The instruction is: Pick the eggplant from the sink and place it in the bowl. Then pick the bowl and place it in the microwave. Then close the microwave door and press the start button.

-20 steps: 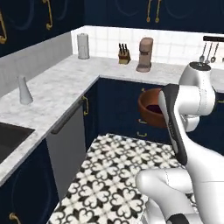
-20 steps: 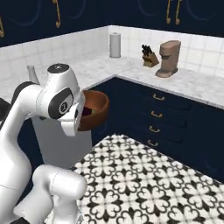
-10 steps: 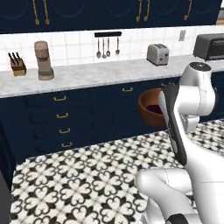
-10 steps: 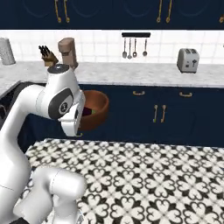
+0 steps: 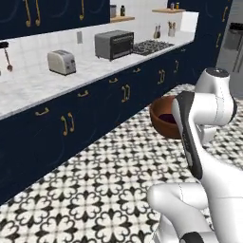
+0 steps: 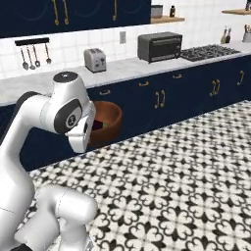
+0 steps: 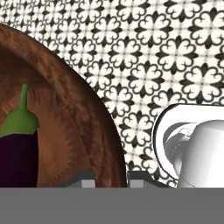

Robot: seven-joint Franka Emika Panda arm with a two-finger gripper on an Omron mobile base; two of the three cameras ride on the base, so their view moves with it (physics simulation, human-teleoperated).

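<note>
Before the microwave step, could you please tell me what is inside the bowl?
The eggplant lies inside the bowl, its green stem showing. Its lower end is cut off by the hand view's edge.

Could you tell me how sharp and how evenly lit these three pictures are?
Left base view: evenly lit, slightly soft, the bowl shaded inside. Right base view: similarly soft, no glare on the toaster oven. Hand view: sharpest, the eggplant nearly black, its green stem clear.
</note>
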